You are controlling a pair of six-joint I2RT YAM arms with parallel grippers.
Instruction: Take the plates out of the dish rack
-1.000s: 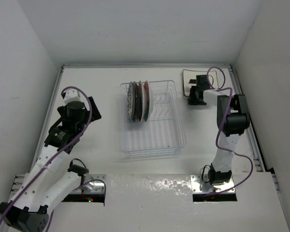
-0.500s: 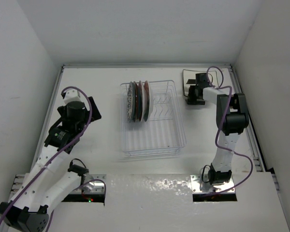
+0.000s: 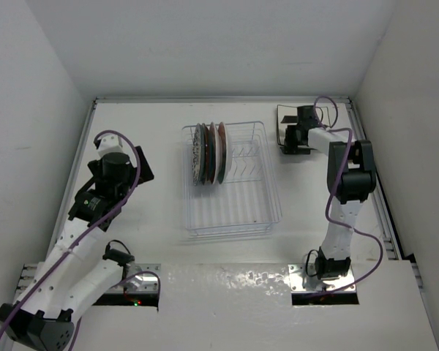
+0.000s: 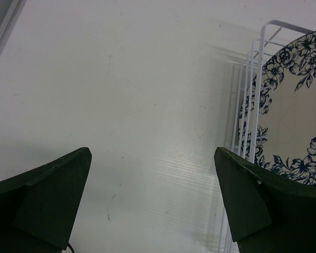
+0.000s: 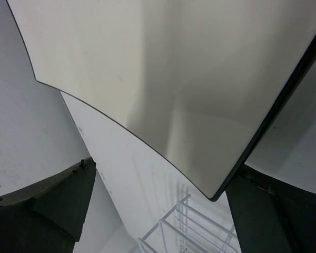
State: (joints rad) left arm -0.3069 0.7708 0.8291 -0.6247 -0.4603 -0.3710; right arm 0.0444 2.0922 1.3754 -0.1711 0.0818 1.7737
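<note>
Right gripper (image 5: 159, 179) has its dark fingers (image 5: 47, 205) spread wide apart. Its wrist camera is nearly filled by a square white plate with a dark rim (image 5: 163, 79), whose rounded corner dips between the fingers. The plate's dark edge runs down to the finger on the view's right side, though whether they touch cannot be told. Only the overhead view shows that this plate (image 3: 287, 118) sits just beyond the gripper near the far right of the white table (image 3: 154, 219), with the right arm (image 3: 347, 175) bent at the elbow and stretched forward and inward. The rectangular white wire dish rack (image 3: 233, 212) lies to that gripper's left, with about six round plates (image 3: 208, 153) standing on edge at its far left end. Left gripper (image 4: 152, 158) has its fingers parted wide as well, over bare table. Its wrist view alone shows the dark floral pattern on the nearest white round plate (image 4: 292, 121), ahead to its right behind the rack's wires.
</note>
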